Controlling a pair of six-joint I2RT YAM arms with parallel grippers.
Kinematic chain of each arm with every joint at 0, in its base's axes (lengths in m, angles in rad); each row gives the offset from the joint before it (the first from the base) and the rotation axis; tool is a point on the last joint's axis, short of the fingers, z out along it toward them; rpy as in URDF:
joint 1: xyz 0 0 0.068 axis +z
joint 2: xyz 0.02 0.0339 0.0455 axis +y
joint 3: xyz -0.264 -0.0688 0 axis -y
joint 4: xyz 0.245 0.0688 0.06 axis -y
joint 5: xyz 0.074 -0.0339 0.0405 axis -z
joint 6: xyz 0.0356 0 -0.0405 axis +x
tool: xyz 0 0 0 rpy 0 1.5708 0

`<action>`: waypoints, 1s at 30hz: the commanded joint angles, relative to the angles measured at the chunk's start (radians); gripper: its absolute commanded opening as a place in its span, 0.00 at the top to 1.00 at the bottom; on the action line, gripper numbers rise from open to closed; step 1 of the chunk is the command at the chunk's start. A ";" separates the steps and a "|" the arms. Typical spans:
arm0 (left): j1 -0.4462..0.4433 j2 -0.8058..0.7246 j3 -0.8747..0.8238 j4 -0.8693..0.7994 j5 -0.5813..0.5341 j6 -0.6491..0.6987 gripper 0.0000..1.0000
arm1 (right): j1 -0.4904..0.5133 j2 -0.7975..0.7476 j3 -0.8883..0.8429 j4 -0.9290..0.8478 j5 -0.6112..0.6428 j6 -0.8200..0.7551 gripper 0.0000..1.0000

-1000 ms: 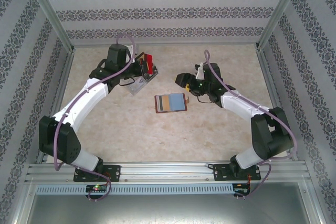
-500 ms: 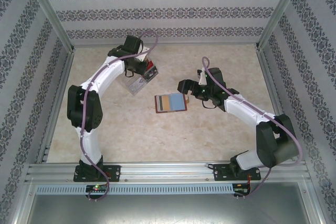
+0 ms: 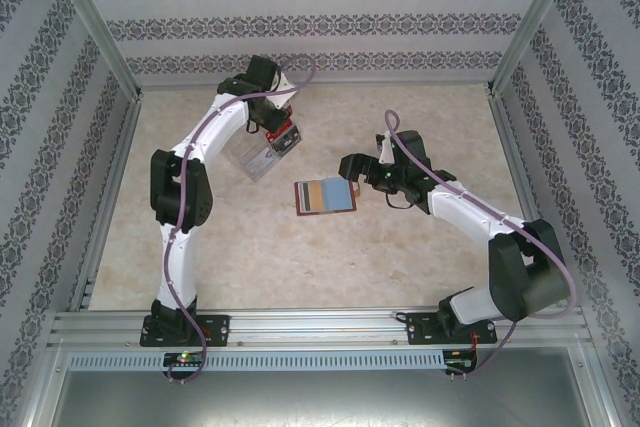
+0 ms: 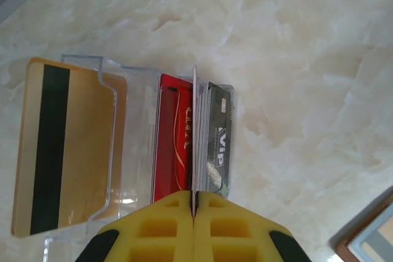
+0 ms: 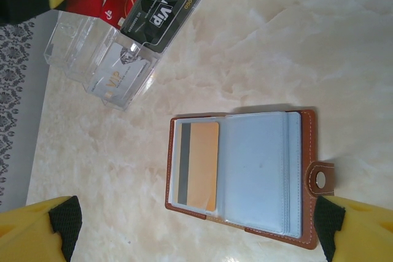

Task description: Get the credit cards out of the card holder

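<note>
Top view: the card holder (image 3: 325, 196) lies open and flat near the middle of the bench (image 3: 250, 247), between the two arms. The left gripper (image 3: 279, 133) reaches to the back of the bench, a little left of the middle, over a clear stand (image 3: 260, 160). The right gripper (image 3: 352, 169) hangs just beside the right edge of the card holder.

Left wrist view: the left gripper (image 4: 193, 197) has its yellow fingers (image 4: 156, 228) pressed together, pinching an edge-on card (image 4: 194, 133) whose face cannot be read. This card stands in the clear stand (image 4: 138, 127) between a red card (image 4: 174, 139) and a black card (image 4: 216, 145). A gold card (image 4: 61, 145) with a dark stripe stands in the stand's left compartment.

Right wrist view: the right gripper (image 5: 196, 234) is spread wide and holds nothing, one yellow finger (image 5: 34, 231) at each lower corner of the picture. The card holder (image 5: 252, 173), brown with clear sleeves and a snap tab (image 5: 319, 179), lies below it. An orange card (image 5: 198, 165) with a grey stripe sits in its left sleeve. The clear stand (image 5: 80, 47) is well apart, at upper left, with a white card (image 5: 120, 73) in its front compartment.
</note>
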 commanded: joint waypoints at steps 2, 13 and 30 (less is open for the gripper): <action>0.015 0.055 0.062 -0.072 -0.038 0.077 1.00 | 0.003 -0.034 -0.017 -0.014 0.003 -0.006 0.02; 0.017 0.096 0.076 -0.066 -0.090 0.114 1.00 | 0.007 -0.024 0.007 -0.020 -0.006 0.010 0.02; 0.018 0.064 0.105 -0.066 -0.098 0.078 0.65 | 0.011 -0.014 0.008 -0.024 -0.010 0.018 0.02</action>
